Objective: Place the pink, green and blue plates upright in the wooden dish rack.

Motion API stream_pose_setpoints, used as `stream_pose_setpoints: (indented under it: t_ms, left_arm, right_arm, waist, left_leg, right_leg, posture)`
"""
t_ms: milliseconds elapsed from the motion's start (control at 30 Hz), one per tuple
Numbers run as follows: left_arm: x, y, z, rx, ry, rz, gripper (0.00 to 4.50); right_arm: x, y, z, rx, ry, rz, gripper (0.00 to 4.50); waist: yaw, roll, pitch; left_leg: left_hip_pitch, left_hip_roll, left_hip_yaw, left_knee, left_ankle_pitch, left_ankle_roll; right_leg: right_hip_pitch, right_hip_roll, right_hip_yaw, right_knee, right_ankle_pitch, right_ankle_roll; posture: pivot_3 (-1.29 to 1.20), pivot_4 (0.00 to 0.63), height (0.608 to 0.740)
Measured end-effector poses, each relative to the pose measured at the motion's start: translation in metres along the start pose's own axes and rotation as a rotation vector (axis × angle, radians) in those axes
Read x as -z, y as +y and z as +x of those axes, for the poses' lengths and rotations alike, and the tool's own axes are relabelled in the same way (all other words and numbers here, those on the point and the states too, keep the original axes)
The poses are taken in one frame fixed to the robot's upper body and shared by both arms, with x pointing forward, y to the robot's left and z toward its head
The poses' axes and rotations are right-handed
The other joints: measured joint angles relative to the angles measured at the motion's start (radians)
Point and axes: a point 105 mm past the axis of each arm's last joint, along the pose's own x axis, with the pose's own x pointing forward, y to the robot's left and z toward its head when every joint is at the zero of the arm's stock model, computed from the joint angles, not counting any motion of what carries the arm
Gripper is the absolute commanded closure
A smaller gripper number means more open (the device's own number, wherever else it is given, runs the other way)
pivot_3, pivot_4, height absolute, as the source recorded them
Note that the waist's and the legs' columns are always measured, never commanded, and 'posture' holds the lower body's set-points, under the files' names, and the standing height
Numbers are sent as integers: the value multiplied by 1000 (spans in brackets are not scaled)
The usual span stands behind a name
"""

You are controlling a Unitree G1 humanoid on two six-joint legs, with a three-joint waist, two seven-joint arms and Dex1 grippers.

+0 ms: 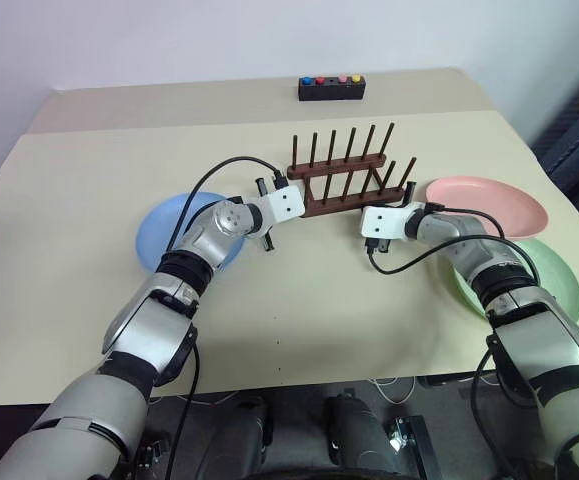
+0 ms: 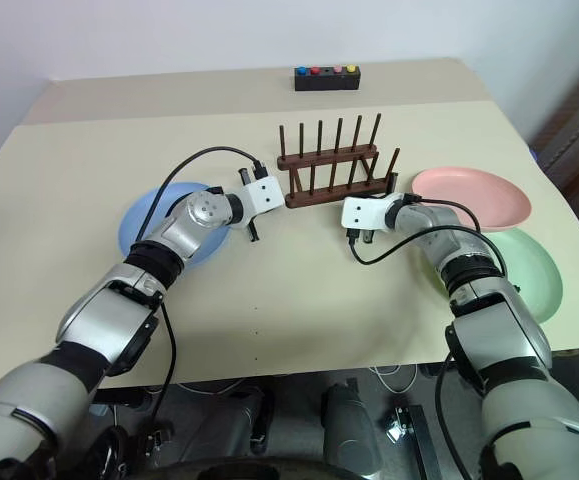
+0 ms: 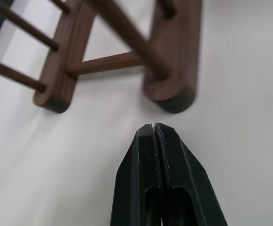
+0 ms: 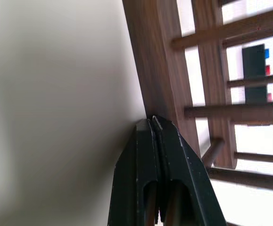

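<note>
At table (image 1: 89, 180) centre: wooden dish rack (image 1: 344, 180), standing upright, pegs bare, no plate in any slot; behind it at far edge, small black box (image 1: 331, 88) with coloured buttons. Left of rack: blue plate (image 1: 164, 235), lying flat, partly covered by left forearm. Right of rack: pink plate (image 1: 489, 205), flat, with green plate (image 1: 554, 270) just nearer and partly hidden by right forearm; the two plates close together, contact not discernible. Left gripper (image 3: 153, 128): fingers pressed fully together, holding nothing, tip just short of a rack rail end, apart from it. Right gripper (image 4: 149, 121): fingers likewise closed and empty, tip at rack's near base rail, touching or nearly so; not determinable which. Both arms reaching inward toward rack from opposite ends.
</note>
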Motion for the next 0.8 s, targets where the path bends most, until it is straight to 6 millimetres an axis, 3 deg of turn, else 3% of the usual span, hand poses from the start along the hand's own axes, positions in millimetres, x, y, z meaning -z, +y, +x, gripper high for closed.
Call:
stream_pose_setpoints:
  t_ms: [300,600,800]
  left_arm:
    - [5,7,1,-54,22,-28,4500]
    - [4,14,-4,-62,-2,-49,4500]
    - [-13,32,-13,-91,-84,-93,4500]
  right_arm:
    - [-10,-1,8,23,-30,-3,4483]
    - [-63,19,21,-61,-232,36,4483]
    - [-78,15,33,21,-229,24,4483]
  waist:
    - [-5,0,0]
    - [-24,0,0]
    - [-25,0,0]
  left_leg:
    - [0,0,0,0,0,0]
    - [0,0,-1,-1,0,0]
    - [-1,0,-1,-1,0,-1]
  right_leg:
    - [0,0,0,1,0,0]
    - [-1,0,0,1,0,0]
    - [-2,0,0,2,0,0]
  posture:
    - [0,150,740]
    - [0,150,740]
    - [0,150,740]
